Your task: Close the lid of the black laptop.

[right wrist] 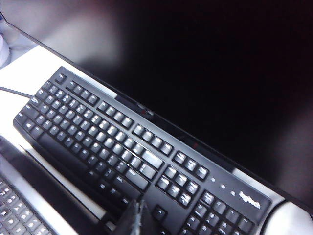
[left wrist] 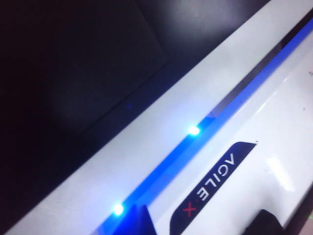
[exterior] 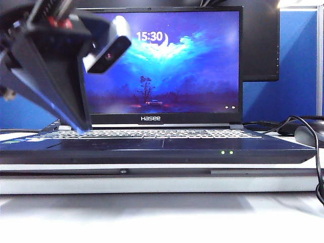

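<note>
Lid [exterior: 162, 66] is standing upright, centre frame, on the black laptop [exterior: 152, 147] — stiff, hinged, fragile; push its top edge. Left gripper [exterior: 45, 66] is looming upper left, right gripper [right wrist: 137, 220] is hovering over a keyboard [right wrist: 137, 156] — both shut, empty.

On the upright lid [exterior: 162, 66] of the wide black laptop [exterior: 157, 144], the blue night wallpaper shows a white "15:30" at top centre, and the bezel below the screen reads "Hasee". In the left wrist view, a dark label [left wrist: 215, 183] on a white panel reads "AGILE·X". In the right wrist view, the separate black keyboard [right wrist: 137, 156] carries a small white logo on one corner, reading "logitech".
</note>
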Tool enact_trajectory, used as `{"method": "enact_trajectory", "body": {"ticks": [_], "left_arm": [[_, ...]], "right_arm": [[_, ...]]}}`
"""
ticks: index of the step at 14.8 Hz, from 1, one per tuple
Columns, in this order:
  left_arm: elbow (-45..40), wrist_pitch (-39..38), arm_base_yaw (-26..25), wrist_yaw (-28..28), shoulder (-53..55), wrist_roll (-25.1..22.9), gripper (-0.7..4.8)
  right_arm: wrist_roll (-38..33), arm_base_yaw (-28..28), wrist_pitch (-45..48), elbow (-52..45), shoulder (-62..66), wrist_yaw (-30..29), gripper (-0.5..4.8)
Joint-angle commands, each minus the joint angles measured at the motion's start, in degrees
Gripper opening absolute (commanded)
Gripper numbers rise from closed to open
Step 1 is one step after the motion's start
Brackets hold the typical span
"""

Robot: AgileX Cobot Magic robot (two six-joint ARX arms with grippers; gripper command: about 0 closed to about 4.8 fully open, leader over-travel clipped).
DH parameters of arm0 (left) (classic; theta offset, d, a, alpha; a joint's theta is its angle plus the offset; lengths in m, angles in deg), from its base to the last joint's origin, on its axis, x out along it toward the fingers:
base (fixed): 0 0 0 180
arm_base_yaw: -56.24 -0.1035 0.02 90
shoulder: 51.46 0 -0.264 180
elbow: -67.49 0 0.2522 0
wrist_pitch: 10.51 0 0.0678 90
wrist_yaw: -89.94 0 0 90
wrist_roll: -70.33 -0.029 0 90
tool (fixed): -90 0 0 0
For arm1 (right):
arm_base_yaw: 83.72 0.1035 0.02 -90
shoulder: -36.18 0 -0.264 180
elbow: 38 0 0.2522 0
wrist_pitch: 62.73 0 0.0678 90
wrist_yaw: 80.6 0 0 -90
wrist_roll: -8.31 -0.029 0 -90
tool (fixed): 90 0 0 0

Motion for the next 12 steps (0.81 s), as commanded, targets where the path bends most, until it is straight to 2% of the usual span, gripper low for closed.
{"method": "enact_trajectory", "body": {"ticks": [1,6,12], "left_arm": [[0.15,-1.16,0.00,0.15,3.15,-1.31,-0.05],[0.15,-1.03,0.00,-2.71,4.68,-2.01,-0.05],[0.15,1.57,-0.02,-2.89,4.68,-2.03,-0.05]], "right_arm": [[0.31,0.02,-0.85,0.26,-0.46,2.86,-0.05],[0.50,0.02,-5.55,0.26,-0.48,2.84,-0.05],[2.27,0.57,-14.71,0.26,-0.92,2.36,-0.05]]}}
